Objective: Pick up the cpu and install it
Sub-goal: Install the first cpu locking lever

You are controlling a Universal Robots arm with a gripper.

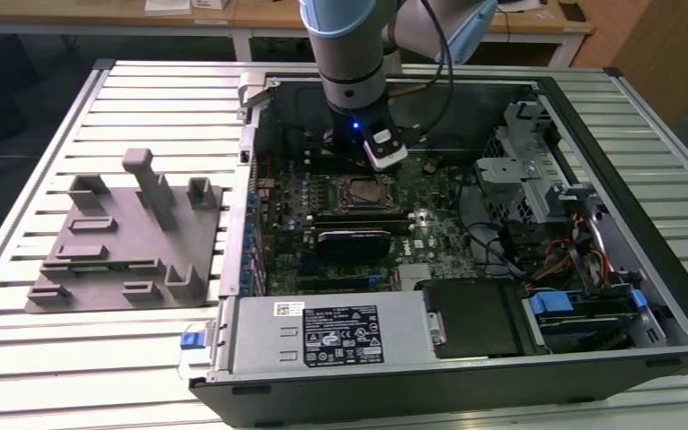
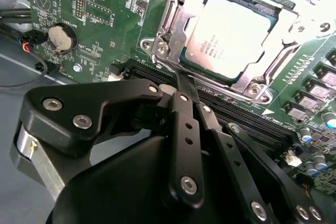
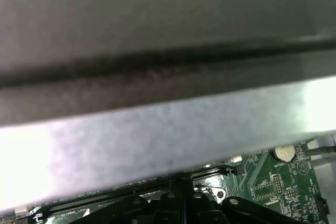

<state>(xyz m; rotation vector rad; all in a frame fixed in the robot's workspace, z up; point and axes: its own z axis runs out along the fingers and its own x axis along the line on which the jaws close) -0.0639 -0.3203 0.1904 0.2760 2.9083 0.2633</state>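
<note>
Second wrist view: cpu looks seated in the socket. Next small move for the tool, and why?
Probably lift the tool straight up a little. The cpu lies flat inside the socket frame. The tool's tips are shut with nothing between them, right at the frame's edge, so a sideways move might catch the metal.

Computer cases: one open case [image 1: 631, 296], on the slatted table [image 1: 141, 98].
Cpus: one cpu [image 2: 231, 32], seated in the socket frame [image 2: 176, 11] on the case's motherboard [image 2: 105, 19].
Coin batteries: one [image 2: 62, 36], beside the socket frame.
Grey fixture trays: one [image 1: 123, 237], on the table beside the case.
Grippers: one [image 2: 184, 85], just beside the socket frame.
Robot arms: one [image 1: 350, 63], above the case.
</note>
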